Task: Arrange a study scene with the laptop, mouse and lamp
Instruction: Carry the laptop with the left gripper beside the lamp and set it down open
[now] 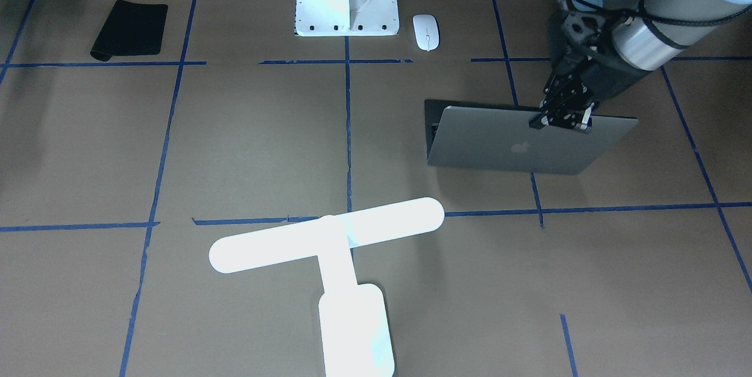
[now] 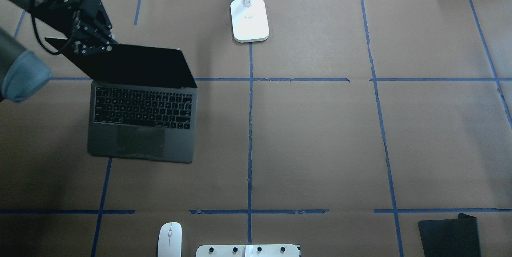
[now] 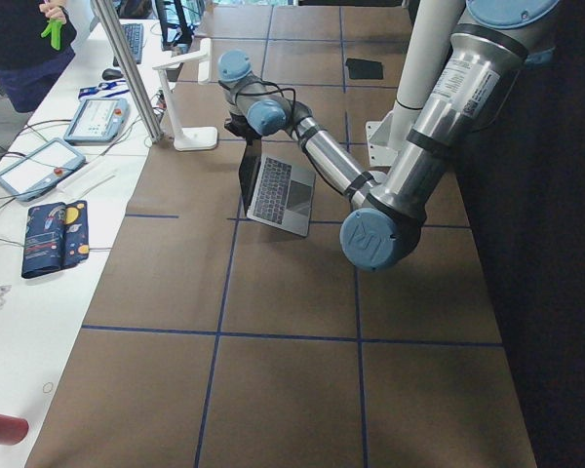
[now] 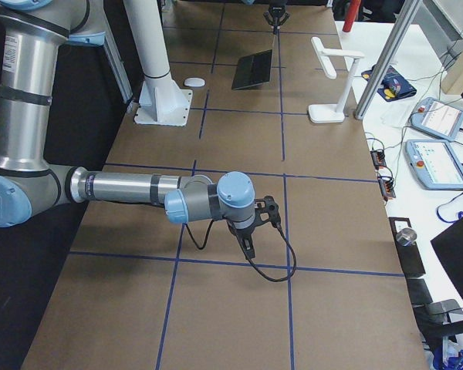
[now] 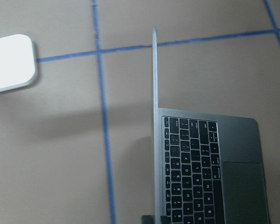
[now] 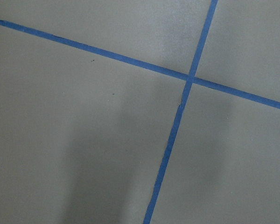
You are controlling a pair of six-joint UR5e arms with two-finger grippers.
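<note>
Laptop (image 1: 517,145) lid seemingly pinched in left gripper (image 1: 561,121).

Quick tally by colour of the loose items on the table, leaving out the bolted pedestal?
White: 2 (lamp, mouse)
Grey: 1 (laptop)
Black: 1 (mouse pad)
Total: 4

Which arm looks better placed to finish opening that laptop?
Probably the left: the left gripper grips the laptop by its lid's top edge. The right arm is far away from it.
</note>
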